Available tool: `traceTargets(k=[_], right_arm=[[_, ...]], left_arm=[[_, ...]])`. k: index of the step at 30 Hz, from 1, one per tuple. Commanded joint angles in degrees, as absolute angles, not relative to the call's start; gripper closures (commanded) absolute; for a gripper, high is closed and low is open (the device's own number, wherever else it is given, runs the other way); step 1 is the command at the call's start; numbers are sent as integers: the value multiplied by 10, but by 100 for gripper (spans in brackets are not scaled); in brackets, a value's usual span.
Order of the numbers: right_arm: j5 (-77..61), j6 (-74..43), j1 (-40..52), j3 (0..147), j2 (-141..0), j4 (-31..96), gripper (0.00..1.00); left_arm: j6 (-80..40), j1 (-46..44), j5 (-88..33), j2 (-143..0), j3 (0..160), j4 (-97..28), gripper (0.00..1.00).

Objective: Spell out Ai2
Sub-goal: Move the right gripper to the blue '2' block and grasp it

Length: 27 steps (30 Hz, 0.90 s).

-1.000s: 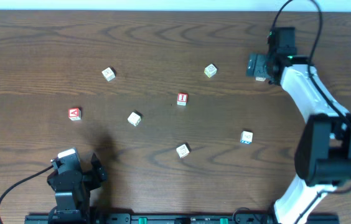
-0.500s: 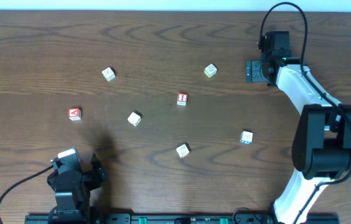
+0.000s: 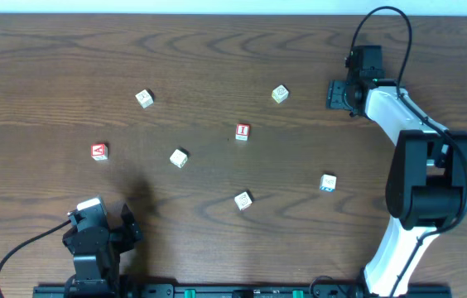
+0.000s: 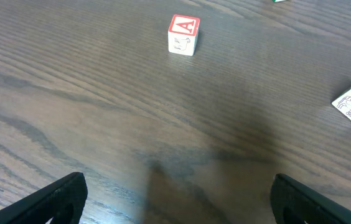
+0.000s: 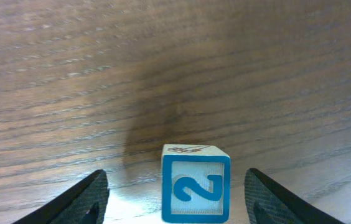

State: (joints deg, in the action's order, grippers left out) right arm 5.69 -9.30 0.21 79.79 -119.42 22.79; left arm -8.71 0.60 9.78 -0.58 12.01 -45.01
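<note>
I am on the step of picking up the "2", the last character of the word. My right gripper (image 5: 175, 186) is spread wide, its two dark fingers well clear on either side of a small white wooden cube with a blue border and a blue numeral 2 (image 5: 195, 186). The cube sits flat on the dark brown wood-grain table (image 3: 51, 50), at the far right; from overhead my wrist hides it.

My judgement is that the next move calls for centring on the cube, closing squarely on its flat sides, then carrying it toward the middle.

The red-bordered cube with the letter A (image 3: 99, 151) lies at the left. The red-bordered cube with the letter I (image 3: 243, 132) lies near the middle, well apart from it.

My left gripper (image 4: 177, 193) rests at the near left edge, fingers wide apart and holding nothing.

The cubes look hard, smooth and sharp-edged, so they should grip firmly without slipping.
</note>
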Motion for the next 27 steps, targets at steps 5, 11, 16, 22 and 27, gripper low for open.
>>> traceTargets(k=[5, 11, 16, 22, 27], right_arm=[[42, -118, -5, 798, -1210, 225, 45], [43, -118, -4, 798, -1210, 221, 59], [43, -118, -4, 798, -1210, 220, 62], [43, -167, -4, 798, -1210, 220, 64], [35, -297, -3, 798, -1210, 220, 83]], left_arm=[[-79, 7, 100, -3, 106, -473, 5], [-79, 7, 100, -3, 106, -473, 5], [-79, 7, 100, -3, 106, -473, 5], [-79, 7, 100, -3, 106, -473, 5], [-79, 7, 100, -3, 106, -473, 5]])
